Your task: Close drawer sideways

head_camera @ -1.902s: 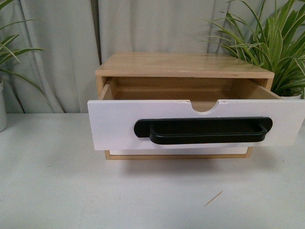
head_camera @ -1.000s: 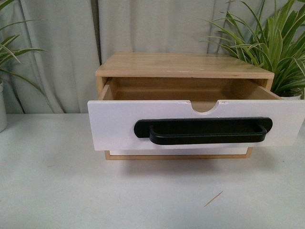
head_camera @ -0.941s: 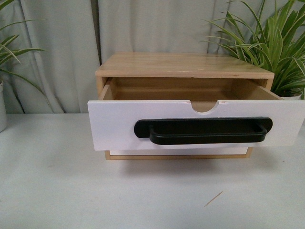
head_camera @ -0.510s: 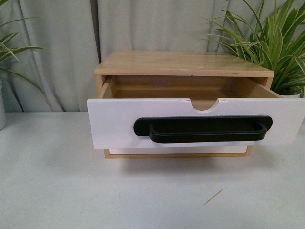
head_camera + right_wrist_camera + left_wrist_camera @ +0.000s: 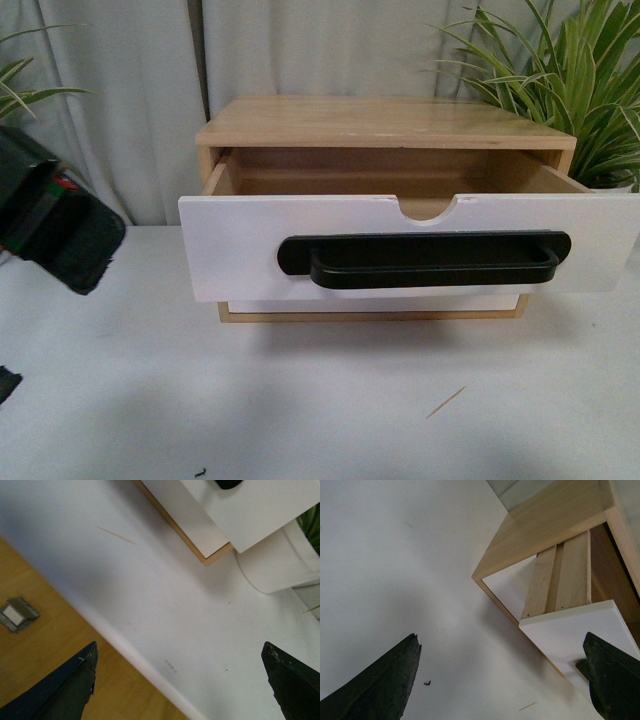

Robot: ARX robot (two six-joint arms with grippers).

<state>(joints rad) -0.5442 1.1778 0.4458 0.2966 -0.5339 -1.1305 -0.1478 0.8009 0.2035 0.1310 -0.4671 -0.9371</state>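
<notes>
- Left edge, front view: the left arm is a dark bulk over the counter, well apart from the drawer.
- Left wrist view: the left hand has its fingers spread wide and holds nothing. The drawer's wooden side and white corner fill the right of that frame.
- Centre, front view: the drawer stands open. Its white front is well forward of the wooden cabinet and sits above a plain white front.
- Handling: expect a stiff, light wooden box, since no contents show in the visible interior. The painted face looks smooth, so a pad may slip on it.
- Contact: you need no grasp. Press flat near the middle, on the handle or just beside it. A push near one end may skew the drawer or slide the cabinet.
- Right wrist view: the right hand is also spread open and empty. It sits over the counter's edge, with the drawer's corner at upper right of that frame.
</notes>
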